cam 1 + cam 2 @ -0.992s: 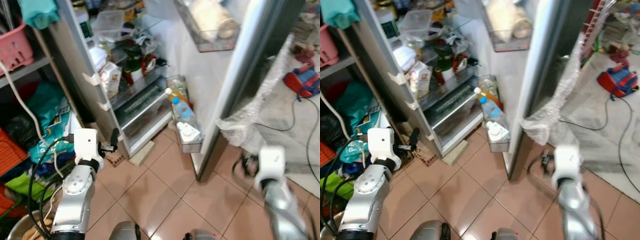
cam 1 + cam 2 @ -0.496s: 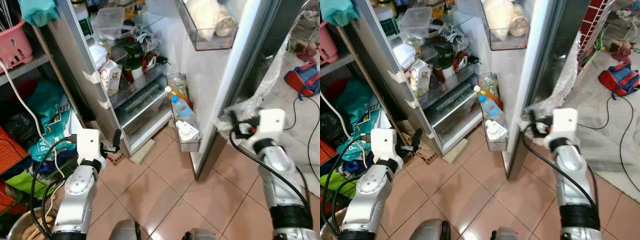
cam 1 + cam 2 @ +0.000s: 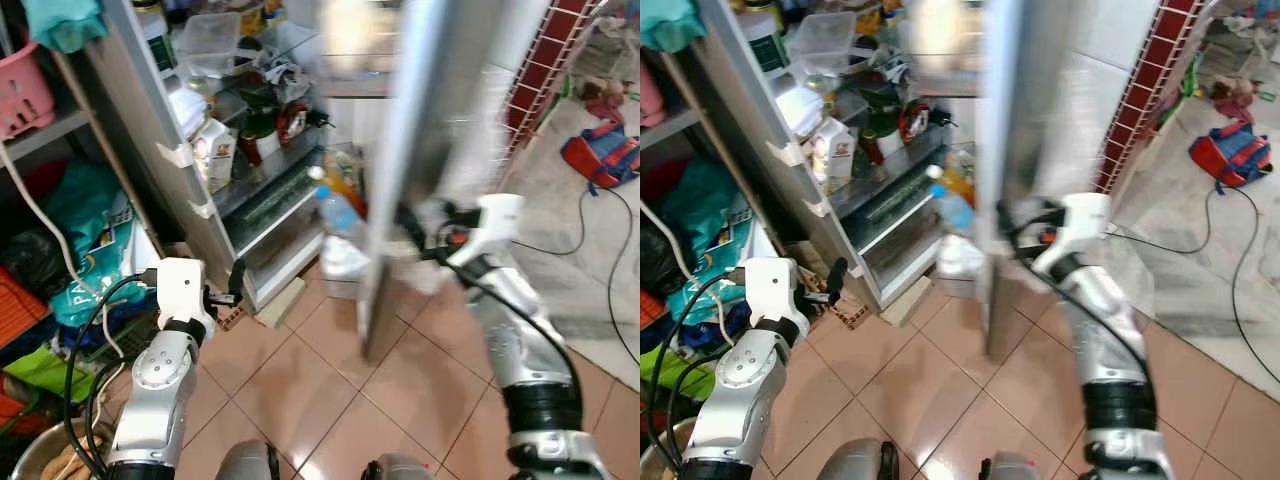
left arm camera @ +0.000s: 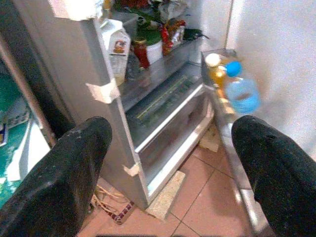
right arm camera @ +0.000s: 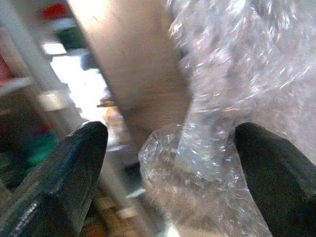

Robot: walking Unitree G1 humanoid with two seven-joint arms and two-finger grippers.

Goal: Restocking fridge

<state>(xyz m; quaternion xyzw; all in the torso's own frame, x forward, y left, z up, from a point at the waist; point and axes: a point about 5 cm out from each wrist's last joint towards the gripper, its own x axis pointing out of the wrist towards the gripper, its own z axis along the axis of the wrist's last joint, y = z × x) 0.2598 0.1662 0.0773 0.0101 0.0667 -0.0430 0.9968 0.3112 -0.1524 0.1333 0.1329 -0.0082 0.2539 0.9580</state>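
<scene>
Right pincer (image 3: 415,222), fingers spread wide, presses the fridge door (image 3: 400,150) edge, bubble wrap (image 5: 232,98) between them. Left pincer (image 3: 236,280) hangs wide by the lower drawers (image 4: 168,106). Advice: push steadily, keeping door-rack bottles (image 4: 242,91) from jolting.

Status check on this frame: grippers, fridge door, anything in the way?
Right gripper open at the fridge door edge, door blurred. Left gripper open, low by the fridge. Bubble wrap against the door.
</scene>
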